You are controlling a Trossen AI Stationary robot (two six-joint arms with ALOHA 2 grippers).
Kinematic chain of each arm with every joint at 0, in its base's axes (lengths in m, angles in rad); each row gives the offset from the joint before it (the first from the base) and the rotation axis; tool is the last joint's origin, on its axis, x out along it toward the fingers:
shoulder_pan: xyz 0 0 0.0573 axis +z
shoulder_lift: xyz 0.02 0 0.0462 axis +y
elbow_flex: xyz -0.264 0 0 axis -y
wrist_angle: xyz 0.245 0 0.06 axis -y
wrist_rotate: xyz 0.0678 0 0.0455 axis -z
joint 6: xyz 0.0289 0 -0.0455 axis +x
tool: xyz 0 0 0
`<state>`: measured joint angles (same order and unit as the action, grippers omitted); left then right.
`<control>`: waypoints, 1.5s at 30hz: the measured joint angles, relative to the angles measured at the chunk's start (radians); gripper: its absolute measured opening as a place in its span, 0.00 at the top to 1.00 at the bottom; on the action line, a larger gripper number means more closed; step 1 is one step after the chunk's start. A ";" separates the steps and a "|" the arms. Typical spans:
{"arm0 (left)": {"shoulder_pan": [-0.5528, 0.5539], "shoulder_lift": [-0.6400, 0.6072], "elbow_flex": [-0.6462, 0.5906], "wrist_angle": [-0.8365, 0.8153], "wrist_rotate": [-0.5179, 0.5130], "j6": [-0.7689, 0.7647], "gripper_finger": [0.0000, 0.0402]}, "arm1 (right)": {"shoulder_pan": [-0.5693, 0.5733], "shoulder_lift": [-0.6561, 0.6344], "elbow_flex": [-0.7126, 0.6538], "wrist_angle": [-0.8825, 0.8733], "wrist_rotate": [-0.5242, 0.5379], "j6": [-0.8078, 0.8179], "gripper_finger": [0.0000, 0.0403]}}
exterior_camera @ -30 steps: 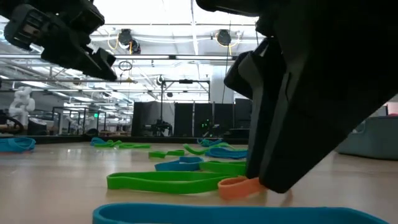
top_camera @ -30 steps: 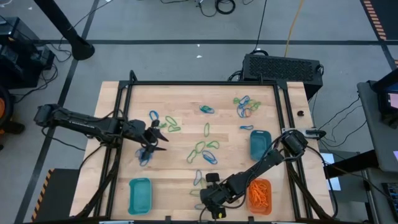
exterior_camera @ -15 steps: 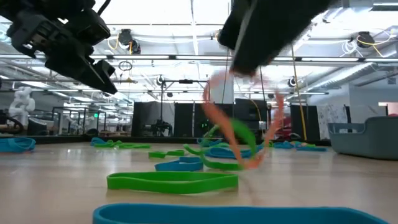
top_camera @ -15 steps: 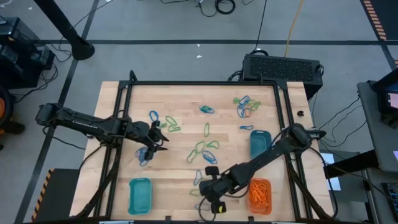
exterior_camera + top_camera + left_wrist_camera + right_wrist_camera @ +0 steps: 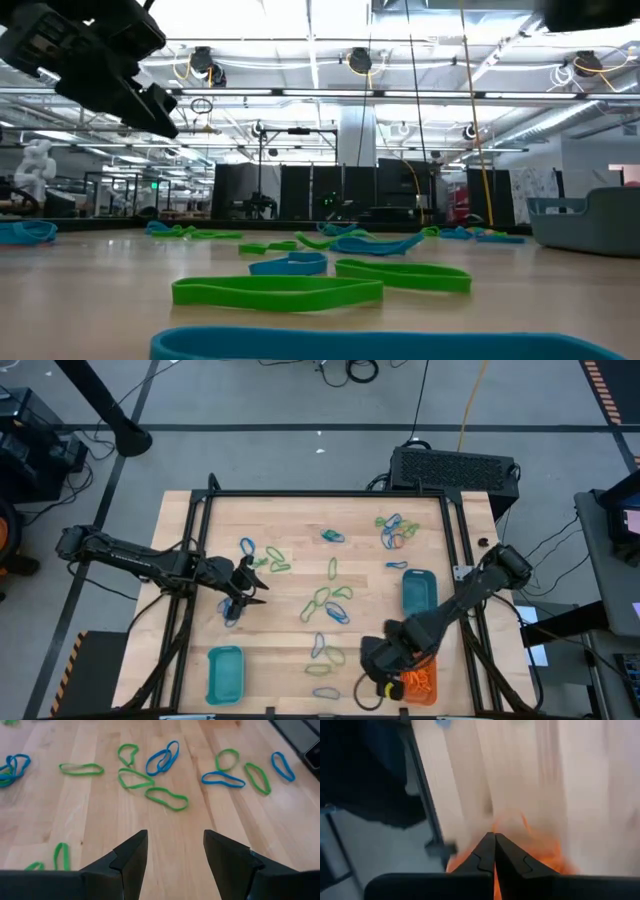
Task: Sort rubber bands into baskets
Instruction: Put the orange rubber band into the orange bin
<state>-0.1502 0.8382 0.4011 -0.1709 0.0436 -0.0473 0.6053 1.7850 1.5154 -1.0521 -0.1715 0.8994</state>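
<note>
Big picture first: the wooden surface is strewn with green and blue rubber bands, thickest through the middle. The right arm has swung off the near-centre of the surface in the last second and now sits beside the orange basket at the near right corner. That means an orange band, down among the green ones a second ago, is on its way to the pile of orange bands already in there. A delivery looks imminent!

The teal basket on the right and its twin near left await blues and greens.

Now the right tool: clenched, tips pressed together, an orange band trailing from them, though the view is blurred. The left tool hovers over the left-centre bands, released, fingers partly open, holding nothing.
</note>
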 joint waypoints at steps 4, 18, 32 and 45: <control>-0.002 -0.018 0.000 -0.009 0.000 -0.002 0.50 | 0.064 -0.003 0.000 -0.068 -0.019 0.086 1.00; -0.002 -0.020 0.000 -0.049 -0.101 -0.069 0.50 | 0.180 0.000 -0.036 -0.126 0.066 0.174 1.00; -0.002 -0.020 0.000 -0.053 -0.109 -0.069 0.50 | 0.182 0.000 -0.166 -0.089 0.064 0.242 1.00; -0.002 -0.020 0.000 -0.055 -0.109 -0.053 0.50 | 0.182 0.000 -0.166 -0.107 0.061 0.292 0.89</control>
<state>-0.1520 0.8185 0.4012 -0.2260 -0.0654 -0.1001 0.7876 1.7855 1.3499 -1.1591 -0.1102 1.1915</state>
